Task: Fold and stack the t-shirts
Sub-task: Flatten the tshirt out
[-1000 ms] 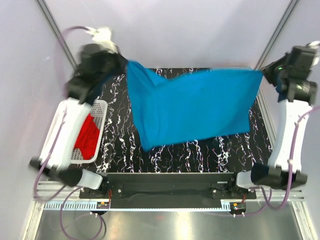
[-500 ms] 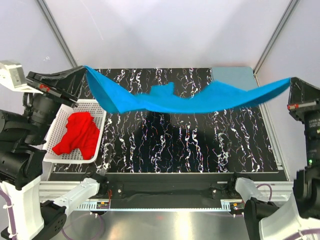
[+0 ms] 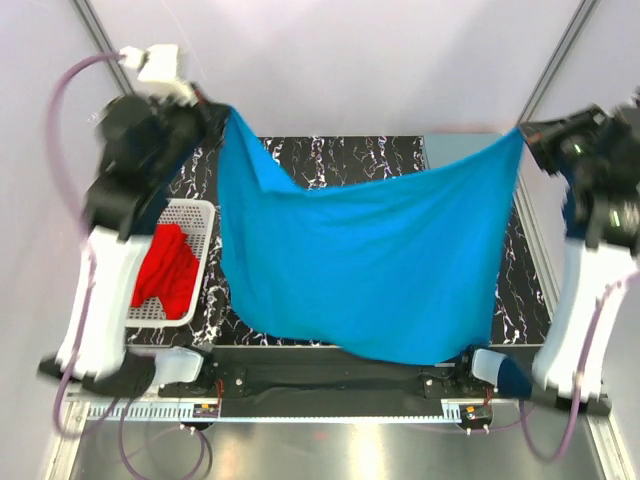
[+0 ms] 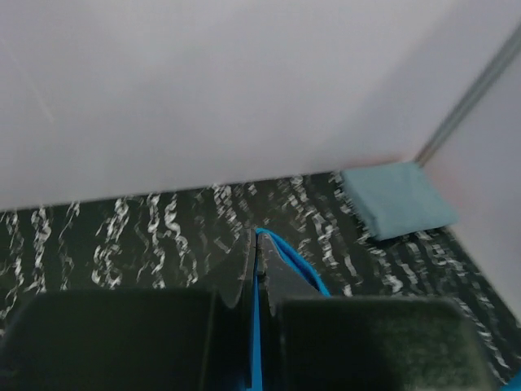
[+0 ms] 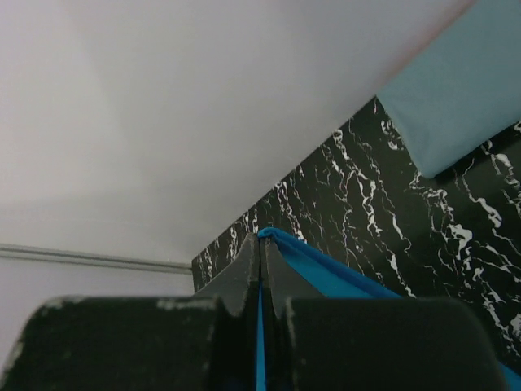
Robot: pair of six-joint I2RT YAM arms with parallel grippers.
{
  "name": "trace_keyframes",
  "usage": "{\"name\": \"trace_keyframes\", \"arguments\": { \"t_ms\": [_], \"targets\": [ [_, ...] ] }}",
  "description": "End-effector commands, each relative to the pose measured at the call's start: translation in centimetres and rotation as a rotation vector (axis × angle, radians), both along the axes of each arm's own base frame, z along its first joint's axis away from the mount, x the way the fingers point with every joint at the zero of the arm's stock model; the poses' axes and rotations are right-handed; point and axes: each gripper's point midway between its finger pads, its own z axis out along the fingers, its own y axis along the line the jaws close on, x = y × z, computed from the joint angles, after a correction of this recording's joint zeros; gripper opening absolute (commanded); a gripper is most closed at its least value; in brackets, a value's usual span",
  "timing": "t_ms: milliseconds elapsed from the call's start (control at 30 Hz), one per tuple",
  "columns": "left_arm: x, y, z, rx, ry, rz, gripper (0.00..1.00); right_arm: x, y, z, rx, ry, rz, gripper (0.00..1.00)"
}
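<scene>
Above the table: the bright blue t-shirt (image 3: 370, 260) hangs as a wide sheet between both arms. Its lower edge droops toward the near side, over the arm bases, and it is not laid down.
Left gripper (image 3: 218, 118): clamped on the shirt's upper left corner. Its wrist view shows blue cloth pinched between fingers that have met.
Right gripper (image 3: 527, 142): likewise closed on the upper right corner, with a blue edge running out from between its fingers.
Done: 1 dusty grey-blue t-shirt (image 3: 462, 148) lies folded flat at the far right corner of the table (image 3: 340, 158) (the start of the stack, I judge).
Left to do: the blue one has no fold in it yet. The red t-shirt (image 3: 165, 272) lies crumpled in the white basket (image 3: 197, 213) at the left, so at least 2 shirts remain to fold and stack.
Progress: early — about 1 of the 3 shirts in view is finished.
Change from 0.5 s ago: the blue shirt was then stretched into a thin, nearly level band, with the grippers wide apart at the picture's edges. It now hangs broadside, its held corners nearer the table's far corners. The basket and the folded shirt sit where they were.
</scene>
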Motion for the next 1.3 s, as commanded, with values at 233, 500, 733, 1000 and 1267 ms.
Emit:
{"name": "trace_keyframes", "arguments": {
  "t_ms": [233,500,733,1000,1267],
  "targets": [
    [15.4,3.4,3.9,-0.069,-0.102,0.239,0.00,14.3,1.5,2.3,0.082,-0.037,0.187,0.00],
    [7.2,4.7,15.3,-0.159,-0.470,0.175,0.00,14.3,1.7,7.1,0.090,-0.170,0.219,0.00],
    [2.4,3.3,6.0,-0.155,-0.364,0.058,0.00,10.1,-0.4,0.5,-0.071,0.001,0.093,0.00],
    [-1.0,3.1,-16.7,-0.164,0.035,0.046,0.00,4.3,0.6,-18.5,-0.023,0.262,0.093,0.00],
    [-7.4,4.2,-29.0,-0.038,0.442,0.063,0.00,-2.5,-0.6,-31.1,-0.066,0.641,0.026,0.00]
  ]
}}
